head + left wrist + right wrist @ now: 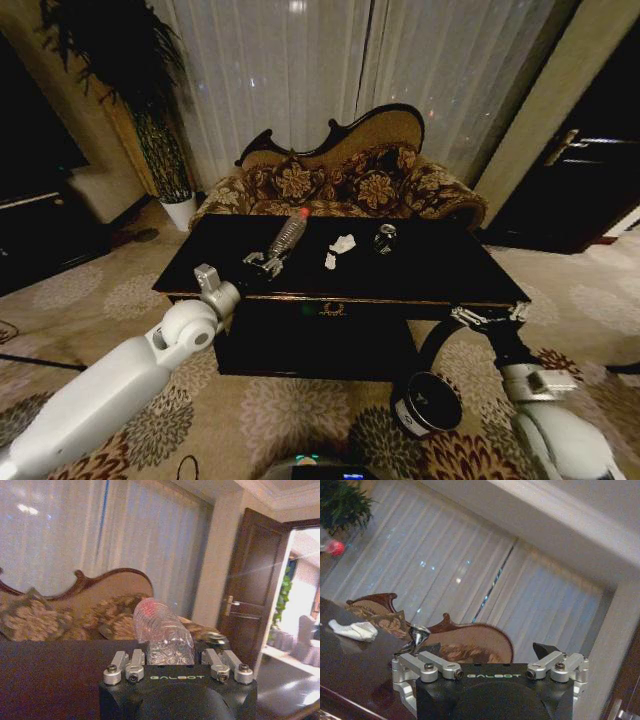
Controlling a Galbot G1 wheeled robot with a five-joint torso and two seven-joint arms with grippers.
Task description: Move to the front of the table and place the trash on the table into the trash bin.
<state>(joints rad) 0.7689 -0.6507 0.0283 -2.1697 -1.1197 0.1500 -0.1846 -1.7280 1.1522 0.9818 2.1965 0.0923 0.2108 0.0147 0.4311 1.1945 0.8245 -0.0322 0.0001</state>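
Four bits of trash lie on your surface (420, 275) in the head view: a clear bottle (289, 233) with a red cap, two crumpled white paper pieces (342, 243) near the middle, and a crushed can (385, 238) just beside them. Your left claw (265, 264) is stretched over the near edge and sits at the bottle's base, lined up along its length, probably so the fingers close across the body. The right claw (488, 318) hangs off the front right corner of the surface, above the trash bin (427, 402), which stands on the carpet near that corner, within reach for a drop. The bin's inside can be seen.

In the left wrist view, the left claw (174, 666) has the bottle (162, 636) between its fingers (126, 666); the fingers stand close against the ribbed body on both sides, so you appear to have a grip on it or very nearly so.

In the right wrist view, the right claw (489, 656) is spread wide with nothing between its tips. The can (418, 635) and one paper piece (351, 629) rest farther back on the dark surface (350, 665).
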